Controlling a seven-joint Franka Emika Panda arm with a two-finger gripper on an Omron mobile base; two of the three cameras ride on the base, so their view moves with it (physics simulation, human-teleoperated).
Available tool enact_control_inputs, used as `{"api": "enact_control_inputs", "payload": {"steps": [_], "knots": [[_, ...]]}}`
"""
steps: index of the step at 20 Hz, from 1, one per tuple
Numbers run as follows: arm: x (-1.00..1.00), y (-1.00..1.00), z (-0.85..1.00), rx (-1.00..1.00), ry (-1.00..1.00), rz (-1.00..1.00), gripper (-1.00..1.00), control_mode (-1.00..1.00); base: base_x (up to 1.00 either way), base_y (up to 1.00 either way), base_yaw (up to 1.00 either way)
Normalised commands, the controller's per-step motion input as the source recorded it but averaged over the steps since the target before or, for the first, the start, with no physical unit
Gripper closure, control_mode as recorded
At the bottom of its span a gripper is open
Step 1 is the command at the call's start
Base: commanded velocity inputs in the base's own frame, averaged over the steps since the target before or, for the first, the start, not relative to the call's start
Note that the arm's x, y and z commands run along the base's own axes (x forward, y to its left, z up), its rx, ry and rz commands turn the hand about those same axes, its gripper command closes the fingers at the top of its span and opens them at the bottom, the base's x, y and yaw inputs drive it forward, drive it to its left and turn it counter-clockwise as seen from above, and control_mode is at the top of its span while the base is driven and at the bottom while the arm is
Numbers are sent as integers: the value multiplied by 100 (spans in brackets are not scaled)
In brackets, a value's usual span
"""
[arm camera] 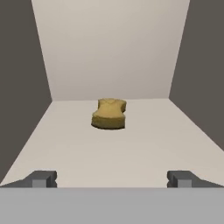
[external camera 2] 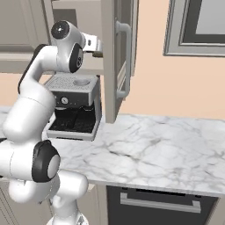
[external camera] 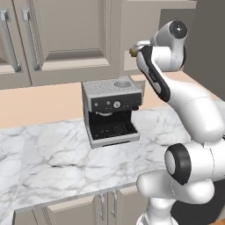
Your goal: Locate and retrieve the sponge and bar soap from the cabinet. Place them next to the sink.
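Note:
In the hand view the sponge (arm camera: 109, 114), a small yellowish-tan block, lies on the pale shelf inside the cabinet (arm camera: 26, 87), near the middle and towards the back wall. My gripper (arm camera: 113, 179) is open, its two fingertips (arm camera: 43, 178) spread wide at the shelf's front, well short of the sponge with nothing between them. The base views show my arm reaching up into the cabinet (external camera: 74, 35) above the counter, beside its open door (external camera 2: 115, 57). The bar soap and the sink are out of view.
A grey coffee machine (external camera: 112, 110) stands on the marble counter (external camera: 44, 154) right under the cabinet and my raised arm. The open door's bar handle (external camera 2: 126, 61) sticks out to the right of my hand. Dark cabinet side walls flank the shelf.

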Motion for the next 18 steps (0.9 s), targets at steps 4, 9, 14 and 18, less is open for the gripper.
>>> {"api": "enact_control_inputs", "payload": {"steps": [4, 9, 14, 18], "knots": [[35, 6, 0, -2, 0, 0, -100, -100, 0, 0, 0], [38, 3, 0, -5, 6, 0, -100, -100, 0, 0, 0], [39, 0, 0, -6, 9, 0, -100, -100, 0, 0, 0], [43, 0, 0, -3, 8, 0, -100, -100, 0, 0, 0]]}}
